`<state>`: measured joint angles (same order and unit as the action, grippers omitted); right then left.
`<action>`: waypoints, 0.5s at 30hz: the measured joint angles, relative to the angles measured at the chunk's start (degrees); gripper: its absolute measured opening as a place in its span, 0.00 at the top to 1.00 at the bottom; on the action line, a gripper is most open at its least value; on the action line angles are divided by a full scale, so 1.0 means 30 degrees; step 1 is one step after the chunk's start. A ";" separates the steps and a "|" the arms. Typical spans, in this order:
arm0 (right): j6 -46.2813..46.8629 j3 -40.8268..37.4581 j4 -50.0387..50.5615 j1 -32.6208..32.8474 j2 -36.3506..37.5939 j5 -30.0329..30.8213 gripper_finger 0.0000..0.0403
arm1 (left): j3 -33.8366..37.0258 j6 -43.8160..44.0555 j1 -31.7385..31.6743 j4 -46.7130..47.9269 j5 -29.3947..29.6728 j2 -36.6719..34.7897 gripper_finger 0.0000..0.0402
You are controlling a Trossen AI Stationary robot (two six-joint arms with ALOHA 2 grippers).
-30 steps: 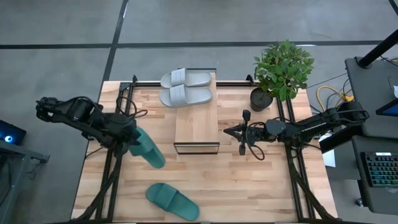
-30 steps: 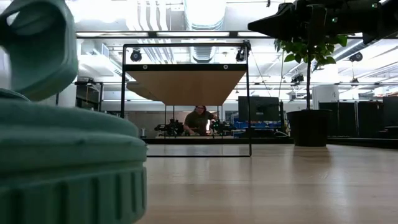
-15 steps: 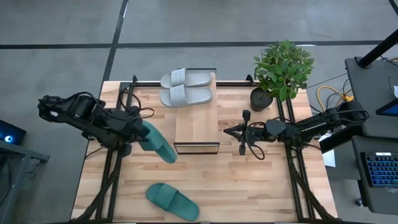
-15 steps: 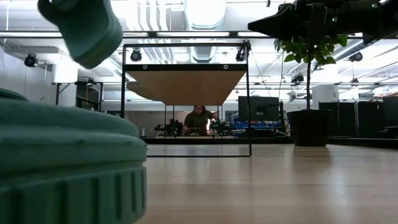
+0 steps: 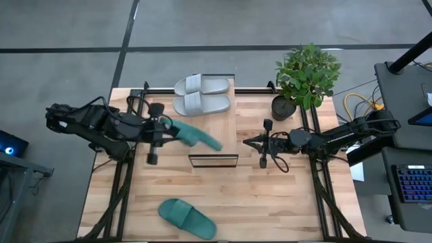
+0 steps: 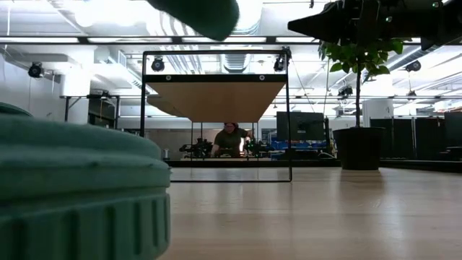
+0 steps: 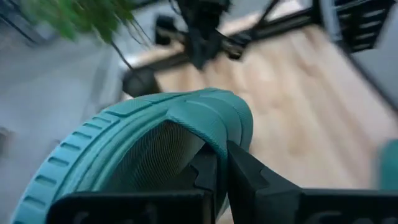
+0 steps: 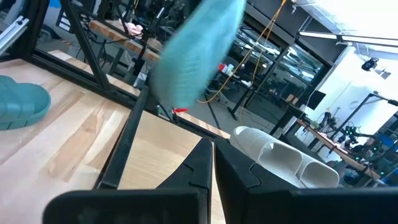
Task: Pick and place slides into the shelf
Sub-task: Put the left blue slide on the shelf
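Left gripper (image 5: 164, 129) clamped on teal slide (image 5: 196, 136), holding it in air over left edge of shelf (image 5: 213, 135). Slide foam, ribbed rim, grooved sole toward wrist camera (image 7: 155, 149). Second teal slide (image 5: 186, 218) flat on table (image 5: 283, 202) near front edge, well apart from shelf. Two pale grey slides (image 5: 201, 94) side by side on far end of shelf's wood top. Right gripper (image 5: 254, 142) closed, empty, waiting just right of shelf. Potted plant (image 5: 305, 75) at far right corner.
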<state>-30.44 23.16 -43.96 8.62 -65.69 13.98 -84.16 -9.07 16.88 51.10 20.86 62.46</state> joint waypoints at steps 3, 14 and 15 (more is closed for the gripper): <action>0.0000 0.0000 0.0013 0.0000 0.0000 0.0000 0.98 | 0.0478 -0.2652 0.0001 -0.1791 0.1527 0.0281 1.00; 0.0080 0.0000 0.0001 0.0000 0.0825 0.0015 0.98 | 0.4666 -1.2473 -0.0163 -1.1360 0.1492 0.0582 1.00; 0.0049 0.0000 -0.0035 0.0001 0.1090 0.0014 0.98 | 0.5046 -1.2923 -0.0249 -1.1961 0.1361 0.0286 1.00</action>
<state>-30.29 23.16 -44.07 8.62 -62.42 14.02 -69.02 -47.84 16.13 15.22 24.94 63.31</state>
